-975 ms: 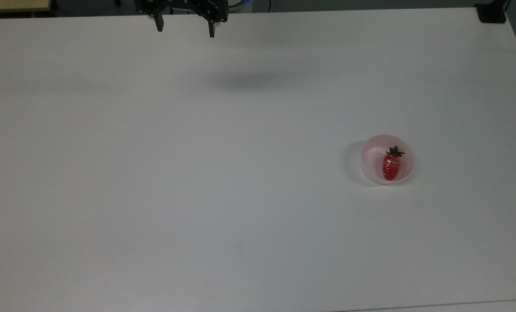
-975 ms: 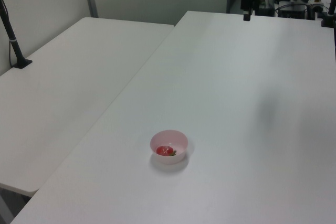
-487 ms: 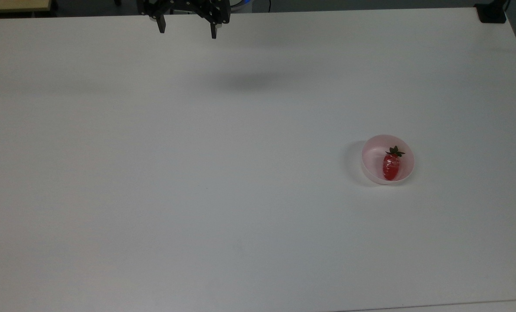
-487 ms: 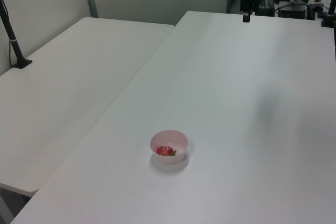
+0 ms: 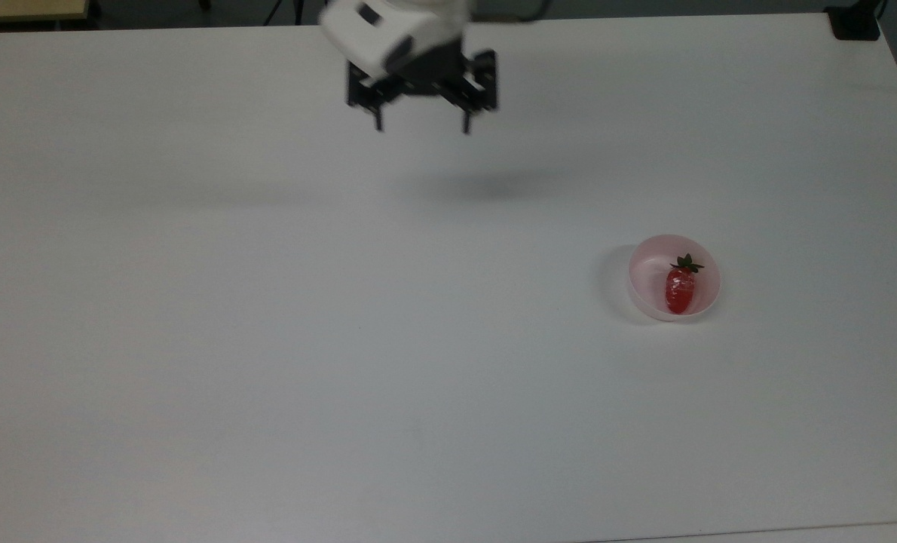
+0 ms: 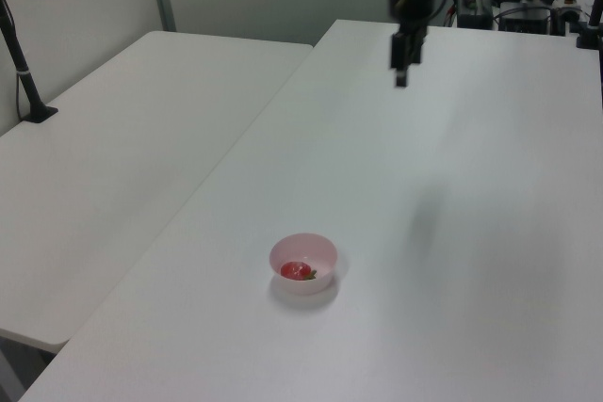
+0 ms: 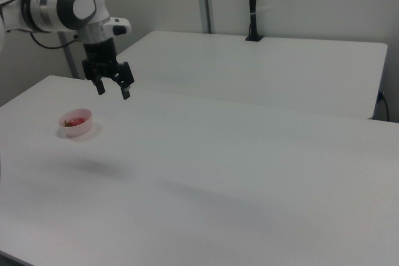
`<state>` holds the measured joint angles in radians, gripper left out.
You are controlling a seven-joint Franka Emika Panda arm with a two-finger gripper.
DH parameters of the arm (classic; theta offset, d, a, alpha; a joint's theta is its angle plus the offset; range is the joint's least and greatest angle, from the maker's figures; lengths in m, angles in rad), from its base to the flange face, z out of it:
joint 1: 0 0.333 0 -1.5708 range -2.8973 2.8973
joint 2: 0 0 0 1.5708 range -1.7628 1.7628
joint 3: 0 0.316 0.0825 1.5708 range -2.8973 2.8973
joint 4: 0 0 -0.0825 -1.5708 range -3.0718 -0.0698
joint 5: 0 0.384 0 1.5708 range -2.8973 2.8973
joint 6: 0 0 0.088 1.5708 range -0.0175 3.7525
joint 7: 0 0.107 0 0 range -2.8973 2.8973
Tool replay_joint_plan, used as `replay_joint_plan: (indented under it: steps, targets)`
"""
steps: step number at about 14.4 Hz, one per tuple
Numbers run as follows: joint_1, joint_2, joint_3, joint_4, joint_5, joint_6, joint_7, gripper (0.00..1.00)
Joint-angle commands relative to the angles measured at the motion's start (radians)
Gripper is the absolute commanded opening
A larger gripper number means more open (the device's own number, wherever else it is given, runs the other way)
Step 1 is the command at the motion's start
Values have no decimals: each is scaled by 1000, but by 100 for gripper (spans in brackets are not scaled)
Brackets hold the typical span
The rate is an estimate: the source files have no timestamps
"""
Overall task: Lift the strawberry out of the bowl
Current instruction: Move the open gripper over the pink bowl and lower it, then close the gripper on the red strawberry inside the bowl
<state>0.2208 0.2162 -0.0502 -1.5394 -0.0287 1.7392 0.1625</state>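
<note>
Tool [image 5: 421, 124] is held spread and empty, well apart from the bowl [image 5: 648, 298]; fingers should be aligned across the strawberry [image 5: 680, 289], clear of the rim.

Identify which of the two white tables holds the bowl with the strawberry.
The table beneath the pincer holds the pink bowl and strawberry; the adjoining table carries neither.

Arm [image 5: 396, 26] blurred — top edge cuts it (top view).

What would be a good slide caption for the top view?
Open gripper hovers above the white table, far from the pink bowl holding the strawberry.
</note>
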Motion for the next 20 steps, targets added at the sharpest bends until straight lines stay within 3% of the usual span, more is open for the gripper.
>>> replay_joint_plan:
  steps: [1,3,5,7,9,12,20]
  targets:
    - [161,188,-45,157,15,98,130,100]
    - [239,268,-49,183,79,236,221,100]
    - [339,336,-91,209,87,339,358,94]
    - [396,429,-123,276,131,391,410,93]
    - [420,500,-140,335,145,414,411,91]
    - [436,525,-142,331,147,490,413,84]
    - [451,542,-137,289,154,482,362,71]
